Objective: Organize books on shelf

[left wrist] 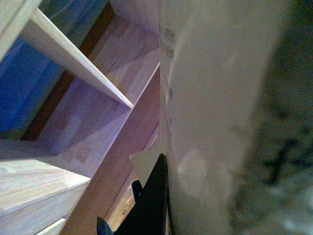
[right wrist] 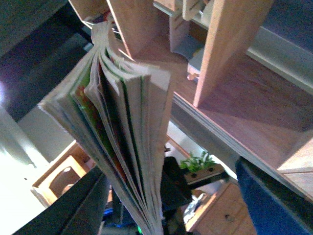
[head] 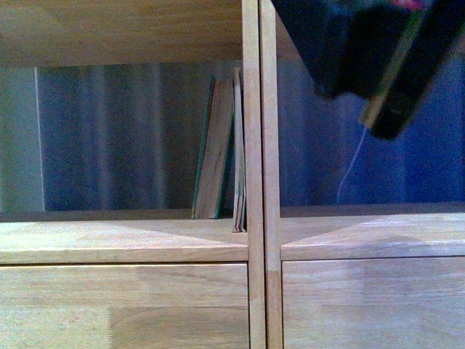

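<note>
The left gripper (right wrist: 161, 196) is clenched on a thick white-paged paperback with a colourful cover (right wrist: 122, 132), raised before the light-wood bookcase (head: 254, 240), I judge so it can go in upright beside the slim brownish and teal books (head: 218, 149) leaning on the left column's divider. Only the front view shows those shelved books; only the right wrist view shows the fanned pages. The left wrist view shows a pale book face (left wrist: 215, 98) very close, as the left gripper (left wrist: 146, 200) grips it.

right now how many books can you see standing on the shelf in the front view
3, possibly more. All lean in the left column against the central divider: a teal-edged one outermost, a brownish one next, and a slim one touching the divider. Thin books may be hidden between them.
</note>
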You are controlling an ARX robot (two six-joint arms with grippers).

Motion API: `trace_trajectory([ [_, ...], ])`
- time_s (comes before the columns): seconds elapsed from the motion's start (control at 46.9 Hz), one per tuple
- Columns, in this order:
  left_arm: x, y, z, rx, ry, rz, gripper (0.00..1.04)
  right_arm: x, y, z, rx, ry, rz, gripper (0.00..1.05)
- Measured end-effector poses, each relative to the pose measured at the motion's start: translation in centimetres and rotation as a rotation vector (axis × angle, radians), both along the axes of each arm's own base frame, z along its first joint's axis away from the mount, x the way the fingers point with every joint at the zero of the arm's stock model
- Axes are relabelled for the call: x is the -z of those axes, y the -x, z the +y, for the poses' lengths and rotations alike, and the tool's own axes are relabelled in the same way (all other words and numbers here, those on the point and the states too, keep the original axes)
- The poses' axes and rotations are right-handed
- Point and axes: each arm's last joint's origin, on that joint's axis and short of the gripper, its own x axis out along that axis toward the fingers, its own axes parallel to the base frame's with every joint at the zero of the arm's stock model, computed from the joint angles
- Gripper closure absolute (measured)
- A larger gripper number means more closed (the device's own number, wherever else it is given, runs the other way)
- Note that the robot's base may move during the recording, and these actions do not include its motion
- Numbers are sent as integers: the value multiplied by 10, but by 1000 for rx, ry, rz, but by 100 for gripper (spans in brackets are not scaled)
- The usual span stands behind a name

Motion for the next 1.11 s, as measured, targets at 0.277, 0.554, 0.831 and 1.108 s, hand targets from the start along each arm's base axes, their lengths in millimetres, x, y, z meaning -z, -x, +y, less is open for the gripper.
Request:
trace_trajectory([
  [0.277, 9, 17, 51, -198, -49, -111, 98, -5, -7, -58, 219, 64, -8, 7],
  [0.554, 27, -17, 125, -741, -192, -92, 98, 9, 1, -132, 624, 282, 45, 7],
  [0.831, 32, -79, 137, -1000, -401, -160, 98, 18, 14, -140, 785, 460, 4, 7],
  [1.108, 52, -183, 98, -1086, -661, -175, 98, 17, 15, -140, 801, 480, -15, 7],
])
